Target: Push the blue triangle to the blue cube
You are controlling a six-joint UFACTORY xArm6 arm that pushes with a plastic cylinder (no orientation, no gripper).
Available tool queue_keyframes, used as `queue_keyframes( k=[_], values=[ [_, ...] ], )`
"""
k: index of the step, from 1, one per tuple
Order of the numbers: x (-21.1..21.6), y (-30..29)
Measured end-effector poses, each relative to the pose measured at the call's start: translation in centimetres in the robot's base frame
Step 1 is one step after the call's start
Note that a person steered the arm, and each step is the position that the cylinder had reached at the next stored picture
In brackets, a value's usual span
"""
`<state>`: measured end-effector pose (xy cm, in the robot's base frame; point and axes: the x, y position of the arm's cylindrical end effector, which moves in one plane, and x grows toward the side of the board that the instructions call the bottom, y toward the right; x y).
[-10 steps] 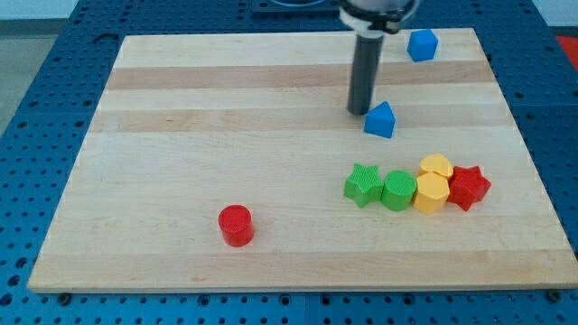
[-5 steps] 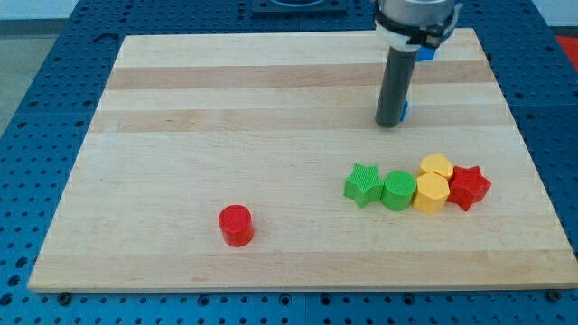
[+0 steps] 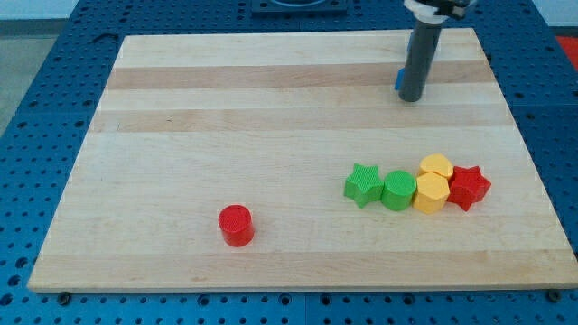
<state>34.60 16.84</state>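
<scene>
My tip (image 3: pixel 412 97) rests on the wooden board (image 3: pixel 226 117) near its top right corner. A thin blue sliver (image 3: pixel 398 79) shows at the rod's left edge, just above the tip. It looks like part of the blue triangle, and the tip touches or nearly touches it. The rest of the triangle is hidden behind the rod. The blue cube shows only as a thin sliver at the rod's left edge, higher up; the rod and arm cover the rest of it near the board's top right.
A row of blocks lies at the lower right: a green star (image 3: pixel 363 184), a green cylinder (image 3: pixel 398 190), two yellow blocks (image 3: pixel 433 192) (image 3: pixel 437 166) and a red star (image 3: pixel 469 187). A red cylinder (image 3: pixel 236 225) stands at the lower middle left.
The rod has moved up and to the right across the board. The blue triangle moved with it and is now almost wholly hidden. The blue cube is now mostly covered by the rod.
</scene>
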Motion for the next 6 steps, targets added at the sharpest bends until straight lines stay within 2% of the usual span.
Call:
queue_keyframes(
  k=[4, 6],
  values=[
    [-5.8, 0.5],
    [-6.0, 0.5]
  ],
)
